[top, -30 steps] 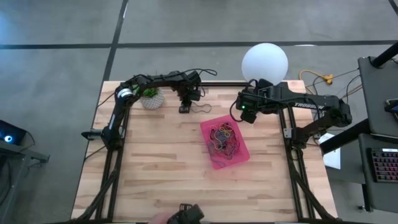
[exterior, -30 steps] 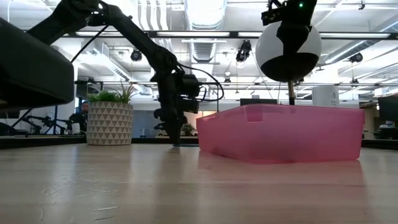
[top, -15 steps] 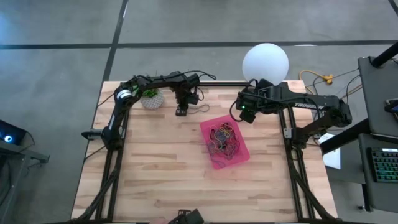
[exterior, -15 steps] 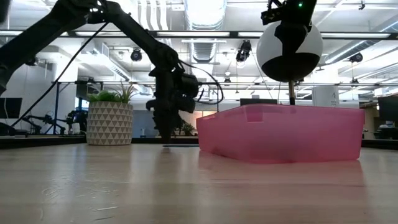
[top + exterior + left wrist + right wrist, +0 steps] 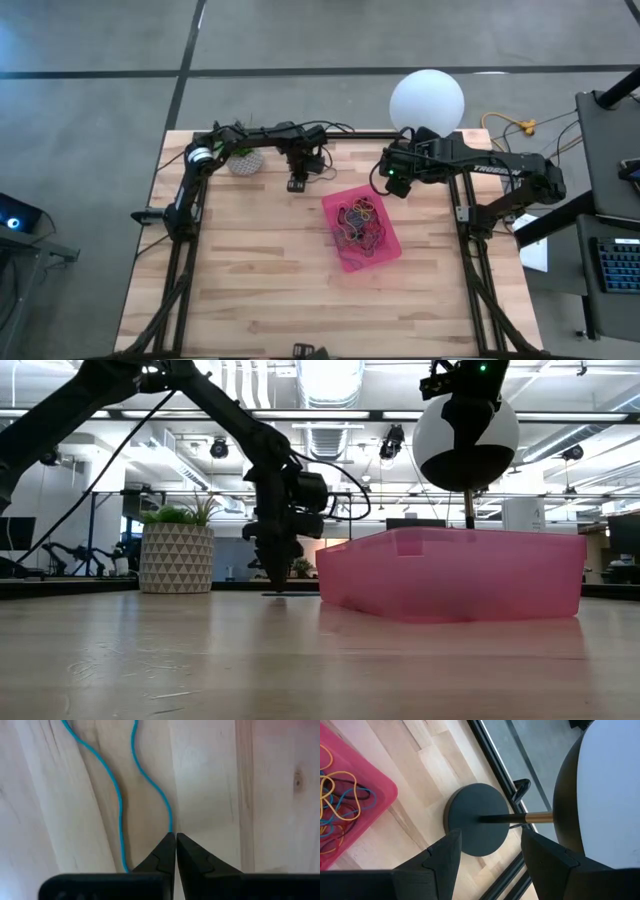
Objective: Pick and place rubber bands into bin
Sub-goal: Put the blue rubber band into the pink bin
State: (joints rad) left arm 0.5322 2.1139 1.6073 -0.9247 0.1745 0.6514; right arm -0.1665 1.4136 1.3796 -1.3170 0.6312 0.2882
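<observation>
A: Step? Left gripper (image 5: 175,836) down on table, shut beside a blue rubber band (image 5: 118,800), near the pink bin (image 5: 362,229).
B: Next: open, close on the band, lift, carry over bin, release. Right gripper (image 5: 490,851) parked agape, empty.

The table (image 5: 250,270) is a light wooden slab on a dark frame. The bin (image 5: 361,228), pink and rectangular, lies slightly right of the table's centre, turned at an angle to the table's edges. The rubber bands (image 5: 359,222) lie tangled inside it. The left gripper (image 5: 297,184) points down at the table near the far edge, just beside the white pot (image 5: 244,160) with a green plant. The right gripper (image 5: 394,183) hangs near the far right corner, close to the bin's far corner, beneath a white globe lamp (image 5: 427,99).
</observation>
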